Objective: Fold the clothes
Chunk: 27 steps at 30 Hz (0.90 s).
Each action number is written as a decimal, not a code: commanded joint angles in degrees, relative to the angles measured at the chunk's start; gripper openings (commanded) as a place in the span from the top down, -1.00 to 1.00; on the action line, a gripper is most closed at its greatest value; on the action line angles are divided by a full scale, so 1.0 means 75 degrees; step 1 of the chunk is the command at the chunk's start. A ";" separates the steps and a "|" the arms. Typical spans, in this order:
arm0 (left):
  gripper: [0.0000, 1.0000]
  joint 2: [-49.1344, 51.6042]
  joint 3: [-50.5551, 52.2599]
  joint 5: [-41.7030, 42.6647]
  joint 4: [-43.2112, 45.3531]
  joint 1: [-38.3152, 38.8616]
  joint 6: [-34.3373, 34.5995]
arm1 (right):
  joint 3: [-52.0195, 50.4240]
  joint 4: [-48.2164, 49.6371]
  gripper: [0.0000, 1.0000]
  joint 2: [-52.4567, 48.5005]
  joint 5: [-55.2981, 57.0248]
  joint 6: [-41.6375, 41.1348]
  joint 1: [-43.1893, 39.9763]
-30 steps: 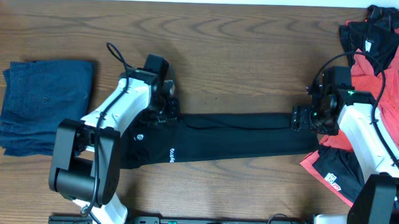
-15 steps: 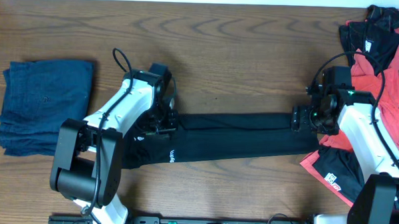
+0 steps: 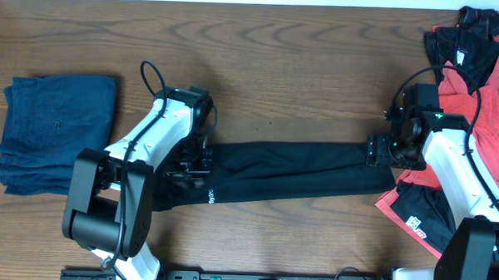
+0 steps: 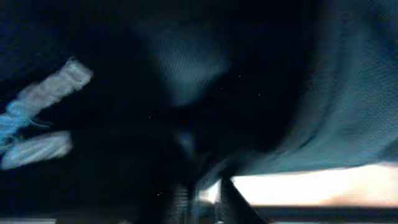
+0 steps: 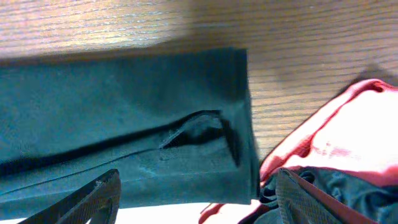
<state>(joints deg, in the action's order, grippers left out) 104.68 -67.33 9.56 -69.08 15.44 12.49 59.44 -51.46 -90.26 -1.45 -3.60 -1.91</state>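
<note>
At the far left of the wooden table lies a folded blue garment, squared up and well apart from the work; I judge it is finished and parked out of the way.

Next comes my left gripper, pressed down on the waist end of the long black pants. It sits there, I judge, to take hold of that end for a fold. My left wrist view shows mostly dark, blurred cloth right against the lens, so I cannot tell whether these jaws are apart or pinching fabric.

The pants stretch flat across the middle of the table, laid out long so they can be doubled over.

At their hem end hangs my right gripper. Its wrist view shows the gripper with its two fingers spread wide above the hem, holding nothing. I judge it is waiting there, ready to pin or lift that end.

At the far right, a loose pile of coral-red and black pieces with white tags reaches from the top corner down past my right arm, its edge just beside the hem, not yet folded.

Compared with a second ago, my left gripper has moved from the upper edge of the pants down onto the cloth. My right gripper and the hem have stayed where they were.
</note>
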 commanded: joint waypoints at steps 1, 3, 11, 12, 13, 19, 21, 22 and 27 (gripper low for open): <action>0.23 0.0003 -0.0093 -0.0338 -0.0216 -0.0012 0.0096 | 0.0000 0.0140 -0.56 0.0073 0.0009 0.0064 -0.0044; 0.19 0.0003 -0.0096 -0.0341 -0.0198 -0.0012 0.0096 | 0.0000 0.0280 -0.57 0.0073 -0.0251 0.0073 -0.0041; 0.19 -0.0230 -0.0297 -0.0341 0.0181 -0.0015 0.0236 | 0.0000 0.0580 -0.60 0.0055 -0.0181 0.0064 -0.0073; 0.19 -0.0303 -0.0338 -0.0341 0.0242 -0.0020 0.0236 | 0.0000 0.0577 -0.61 0.0038 -0.0181 0.0061 -0.0090; 0.19 -0.0382 -0.0367 -0.0344 0.0350 -0.0035 0.0236 | 0.0000 0.0571 -0.62 0.0012 -0.0184 0.0064 -0.0114; 0.17 -0.0609 -0.0376 -0.0396 0.1460 -0.0265 0.0248 | 0.0000 0.0498 -0.67 -0.0408 -0.0189 0.0093 -0.0163; 0.17 -0.0609 -0.0376 -0.0396 0.1693 -0.0385 0.0449 | 0.0000 0.0495 -0.67 -0.0580 -0.0216 0.0096 -0.0163; 0.16 -0.0609 -0.0376 -0.0396 0.1786 -0.0443 0.0565 | 0.0000 0.0495 -0.68 -0.0650 -0.0213 0.0096 -0.0163; 0.16 -0.0609 -0.0367 -0.0402 0.2002 -0.0647 0.0580 | 0.0000 0.0507 -0.68 -0.0883 -0.0213 0.0096 -0.0163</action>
<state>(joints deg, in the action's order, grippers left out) 100.92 -68.93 7.29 -53.91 11.33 15.66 59.44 -47.68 -96.27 -2.83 -3.57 -2.50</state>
